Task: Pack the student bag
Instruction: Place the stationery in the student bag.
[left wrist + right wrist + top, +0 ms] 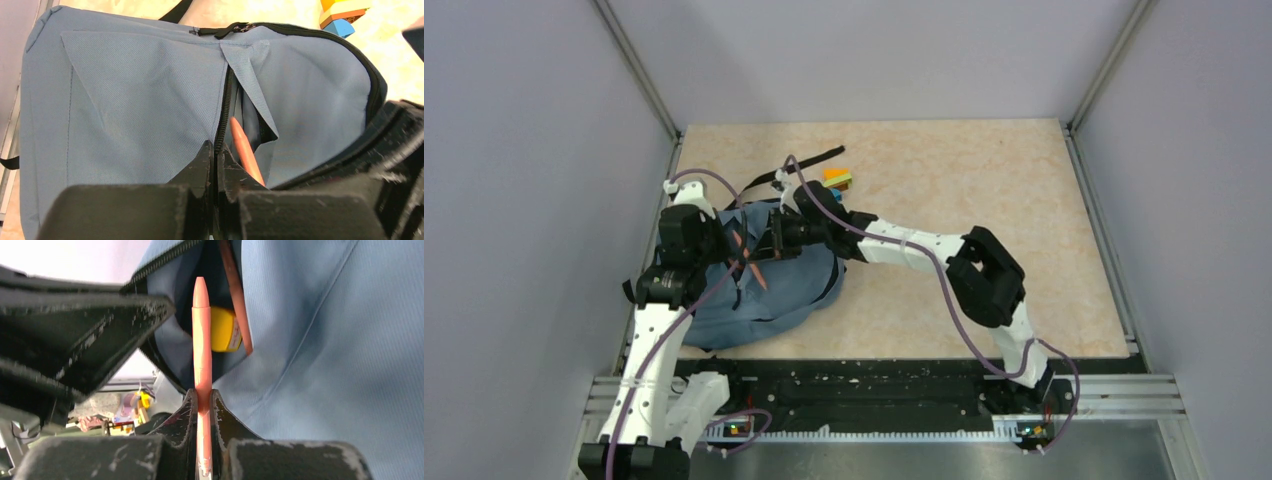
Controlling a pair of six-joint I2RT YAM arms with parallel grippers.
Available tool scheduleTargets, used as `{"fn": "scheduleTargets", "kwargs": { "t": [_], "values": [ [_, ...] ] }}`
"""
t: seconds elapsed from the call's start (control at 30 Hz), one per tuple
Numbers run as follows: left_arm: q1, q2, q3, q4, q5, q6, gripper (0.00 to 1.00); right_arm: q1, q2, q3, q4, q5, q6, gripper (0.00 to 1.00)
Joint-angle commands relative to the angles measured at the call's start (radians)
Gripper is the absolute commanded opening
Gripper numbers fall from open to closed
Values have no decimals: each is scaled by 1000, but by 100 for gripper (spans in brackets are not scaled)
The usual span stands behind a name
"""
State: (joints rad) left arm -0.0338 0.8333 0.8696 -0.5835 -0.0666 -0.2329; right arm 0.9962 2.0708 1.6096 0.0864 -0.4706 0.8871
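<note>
Count: one student bag (pixel 764 305), two orange pencils (pixel 201 340), one yellow item (pixel 224 330) inside the open pocket, and one small stack of coloured blocks (pixel 838 178) just beyond the bag. Bag lies on the table (pixel 984 200), left side, under both grippers. Zipper edge is pinched tight by the left gripper (pixel 216 165). One pencil is clamped in the right gripper (pixel 202 405), tip at the pocket mouth.
</note>
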Motion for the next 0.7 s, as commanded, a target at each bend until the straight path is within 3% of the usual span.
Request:
{"fn": "scheduleTargets", "kwargs": {
  "t": [0.0,0.17,0.3,0.43,0.67],
  "values": [
    [-4,-38,17,95,43,3,0,10,74,170,-112,42,10,0],
    [-3,-45,14,100,50,4,0,10,189,371,-219,49,-3,0],
    [-3,-39,16,100,61,4,0,10,238,456,-173,77,67,0],
    [-3,-41,16,101,61,4,0,11,250,473,-95,117,136,0],
    [-4,-42,16,102,62,4,0,30,273,503,-124,260,54,0]
  ]
}}
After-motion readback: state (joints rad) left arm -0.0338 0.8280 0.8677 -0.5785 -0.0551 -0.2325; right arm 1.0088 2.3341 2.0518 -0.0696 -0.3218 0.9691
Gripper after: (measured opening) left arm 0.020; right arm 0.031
